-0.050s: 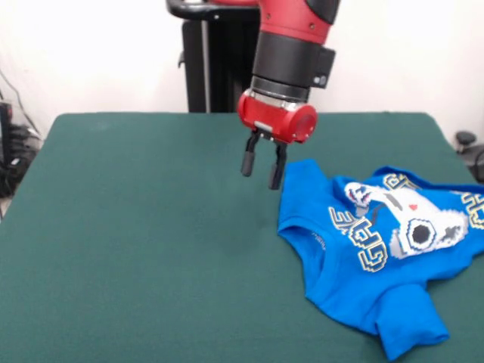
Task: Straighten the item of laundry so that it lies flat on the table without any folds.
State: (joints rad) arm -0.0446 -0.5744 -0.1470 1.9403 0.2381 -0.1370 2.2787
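- Front view: the red and black arm (291, 45) comes down from the top edge, just right of the picture's middle.
- Its jaws (262, 168) hang above the desk (136, 227), clear of the surface, with nothing between them.
- The two black fingers (247, 157) stand apart, fully spread, and point downward.
- One finger sits a little lower and further right than the other, so the wrist looks slightly turned.
- The shirt (355, 272) lies on the right part of the desk, reaching the picture's right edge and nearly the bottom edge.
- It is bright blue, print side up, and is rumpled, not flat.
- Its far-left corner, by the collar, lies just below and right of the jaws, close to them but not touching.
- The white controller print (412, 223) and yellow-and-white lettering (367, 246) run slantwise across the cloth, and the letters bend over creases.
- One sleeve (408, 321) sticks out toward the bottom edge, with a fold where it joins the body.
- The cloth's upper edge is buckled into ridges near the right edge of the picture.
- The dark green desk fills most of the picture; its left and middle parts are bare felt.
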